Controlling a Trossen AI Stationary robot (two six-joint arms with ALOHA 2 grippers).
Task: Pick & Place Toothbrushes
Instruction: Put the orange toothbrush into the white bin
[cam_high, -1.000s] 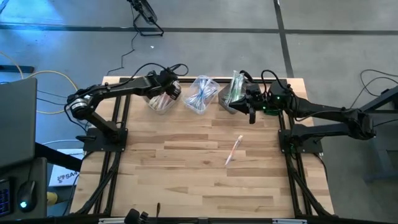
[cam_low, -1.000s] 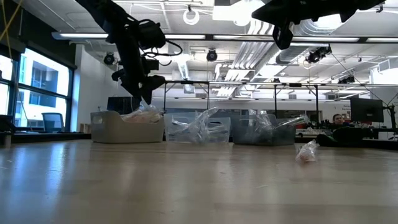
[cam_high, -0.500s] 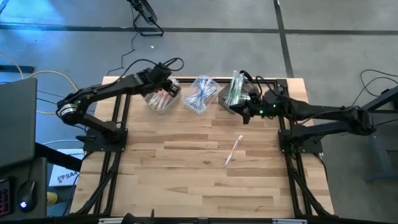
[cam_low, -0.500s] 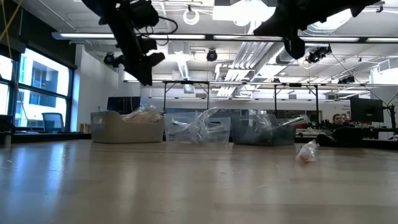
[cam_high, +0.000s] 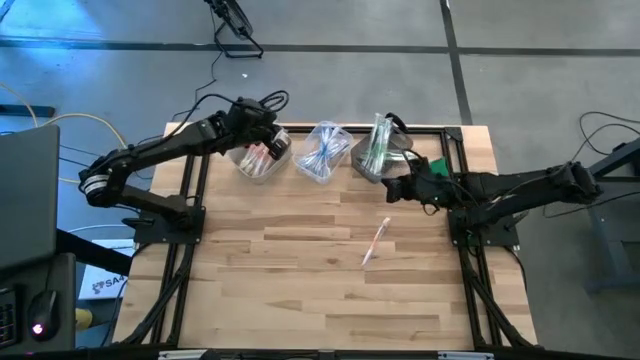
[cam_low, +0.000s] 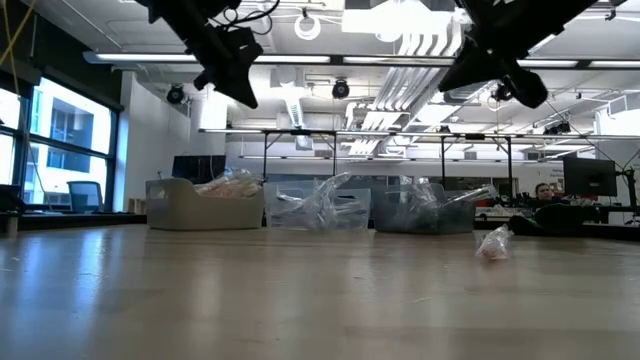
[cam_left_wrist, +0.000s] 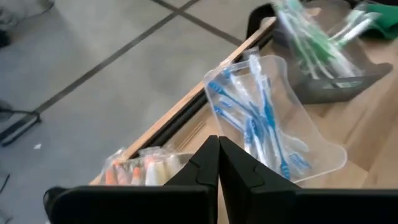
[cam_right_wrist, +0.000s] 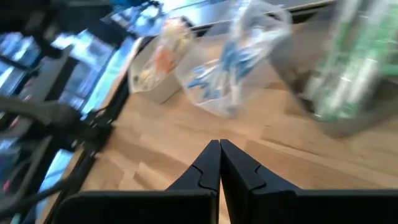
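Three bins stand in a row along the table's far edge: a pale bin (cam_high: 258, 160) of orange toothbrushes (cam_left_wrist: 144, 169), a clear bin (cam_high: 322, 152) of blue ones (cam_left_wrist: 258, 121), and a grey bin (cam_high: 375, 152) of green ones (cam_right_wrist: 351, 74). One wrapped toothbrush (cam_high: 375, 241) lies flat on the bare wood right of centre, also seen in the low view (cam_low: 493, 243). My left gripper (cam_high: 268, 128) hangs shut and empty, high above the pale bin. My right gripper (cam_high: 389, 190) is shut and empty too, in the air just near of the grey bin, pointing toward the table's left.
The wooden tabletop (cam_high: 300, 280) runs out toward its near edge. Black frame rails (cam_high: 185, 215) carry the arms' bases on both sides. Cables (cam_high: 215, 75) trail over the floor behind the table.
My left gripper has risen out of the pale bin and now hangs well above it, tipped up more level. My right gripper has swung from over the grey bin toward the table's near edge, sunk a little and rolled, so it now points left.
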